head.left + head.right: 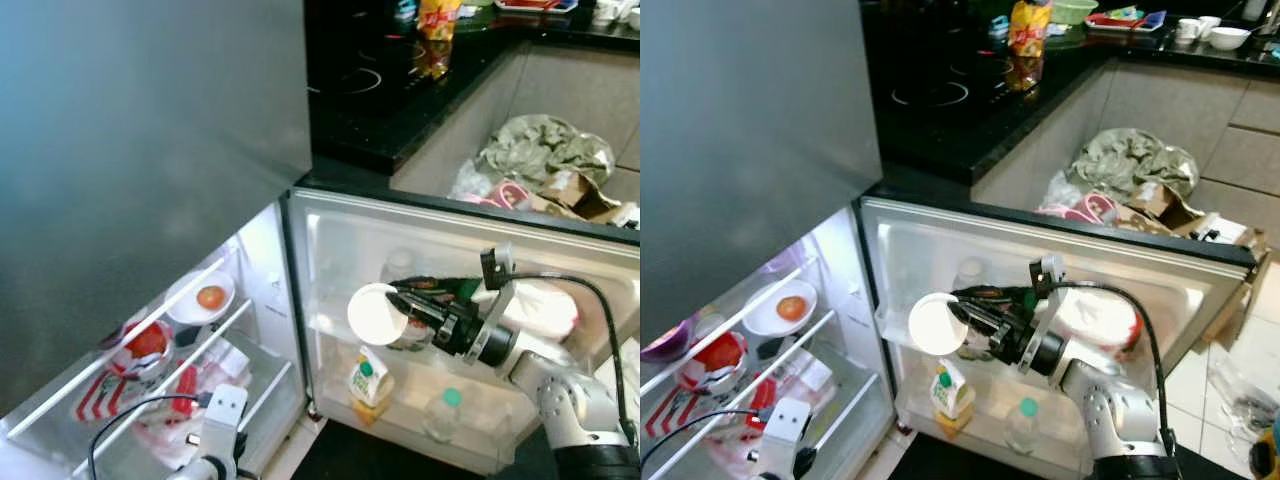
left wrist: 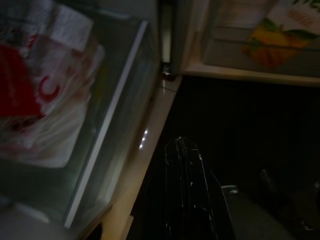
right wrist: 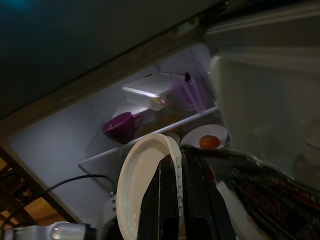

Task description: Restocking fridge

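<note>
Clearly the right gripper (image 1: pixel 975 325) is at work: its jaws are clamped on the rim of a thin, round white dish or lid, held on edge, which suits sliding it straight in without tipping. It hangs in mid-air in front of the open door's racks, not yet on any shelf. Just below the jaws stand one juice carton (image 1: pixel 950 395) and one clear bottle with a green cap (image 1: pixel 1025 425), two items in the lowest door rack. Ahead of the jaws, on the glass shelves, I count one white bowl (image 1: pixel 200 297) holding one tomato (image 1: pixel 211 296), one purple mug (image 3: pixel 121 127) and one flat white box (image 3: pixel 152 86) higher up, and red-and-white packets lower down, too jumbled to count. The left gripper (image 2: pixel 187 192) hangs low near the fridge's bottom edge, jaws together and empty.
</note>
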{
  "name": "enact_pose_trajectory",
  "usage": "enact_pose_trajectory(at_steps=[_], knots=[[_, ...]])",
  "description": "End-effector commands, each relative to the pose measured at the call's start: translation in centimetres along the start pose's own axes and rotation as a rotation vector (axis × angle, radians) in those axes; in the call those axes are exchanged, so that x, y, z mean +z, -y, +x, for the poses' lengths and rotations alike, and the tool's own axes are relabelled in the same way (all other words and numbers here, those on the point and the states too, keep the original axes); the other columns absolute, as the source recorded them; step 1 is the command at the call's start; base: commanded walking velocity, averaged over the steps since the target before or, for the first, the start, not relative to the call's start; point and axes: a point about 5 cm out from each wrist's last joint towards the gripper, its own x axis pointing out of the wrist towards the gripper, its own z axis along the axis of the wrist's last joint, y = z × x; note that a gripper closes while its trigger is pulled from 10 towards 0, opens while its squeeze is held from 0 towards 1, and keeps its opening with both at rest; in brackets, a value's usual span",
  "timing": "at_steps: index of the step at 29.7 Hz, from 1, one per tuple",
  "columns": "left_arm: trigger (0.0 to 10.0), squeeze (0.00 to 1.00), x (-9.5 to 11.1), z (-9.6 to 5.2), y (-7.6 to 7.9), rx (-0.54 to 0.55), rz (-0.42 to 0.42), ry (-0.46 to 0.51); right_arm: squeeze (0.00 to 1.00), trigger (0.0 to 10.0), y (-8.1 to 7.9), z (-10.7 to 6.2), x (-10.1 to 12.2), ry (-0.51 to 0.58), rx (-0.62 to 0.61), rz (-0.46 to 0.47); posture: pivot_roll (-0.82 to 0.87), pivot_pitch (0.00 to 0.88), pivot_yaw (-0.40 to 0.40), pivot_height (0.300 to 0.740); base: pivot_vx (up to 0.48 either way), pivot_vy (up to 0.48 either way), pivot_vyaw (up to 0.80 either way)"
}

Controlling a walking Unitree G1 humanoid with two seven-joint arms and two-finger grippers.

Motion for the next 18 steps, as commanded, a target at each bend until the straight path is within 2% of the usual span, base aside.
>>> enact_pose_trajectory(at_steps=[1, 5, 7, 9, 13, 18], knots=[[10.0, 0.00, -0.7, -0.2, 0.2, -0.001, -0.002, -0.022, 0.00, 10.0, -0.9, 0.9, -0.2, -0.017, 0.037, 0.007, -0.07, 0.060, 0.004, 0.740, 0.000, 0.000, 0.00], [10.0, 0.00, -0.7, -0.2, 0.2, -0.004, 0.002, -0.027, 0.00, 10.0, -2.1, 2.5, 0.1, -0.022, 0.080, 0.023, -0.07, 0.062, 0.010, 0.740, 0.000, 0.000, 0.00], [10.0, 0.00, -0.7, -0.2, 0.2, -0.004, 0.002, -0.027, 0.00, 10.0, -2.1, 2.5, 0.1, -0.022, 0.080, 0.023, -0.07, 0.062, 0.010, 0.740, 0.000, 0.000, 0.00], [10.0, 0.00, -0.7, -0.2, 0.1, -0.004, 0.005, -0.030, 0.00, 10.0, -2.7, 3.5, 0.8, -0.023, 0.108, 0.019, -0.07, 0.065, 0.007, 0.740, 0.000, 0.000, 0.00], [10.0, 0.00, -0.7, -0.2, -0.1, 0.000, 0.006, -0.033, 0.00, 10.0, -3.9, 5.2, 0.6, -0.106, 0.144, -0.012, -0.07, 0.065, 0.007, 0.740, 0.000, 0.000, 0.00], [10.0, 0.00, -0.7, -0.2, -0.1, 0.003, 0.005, -0.035, 0.00, 10.0, -3.7, 6.5, 0.3, -0.136, 0.103, -0.037, -0.07, 0.066, 0.004, 0.740, 0.000, 0.000, 0.00]])
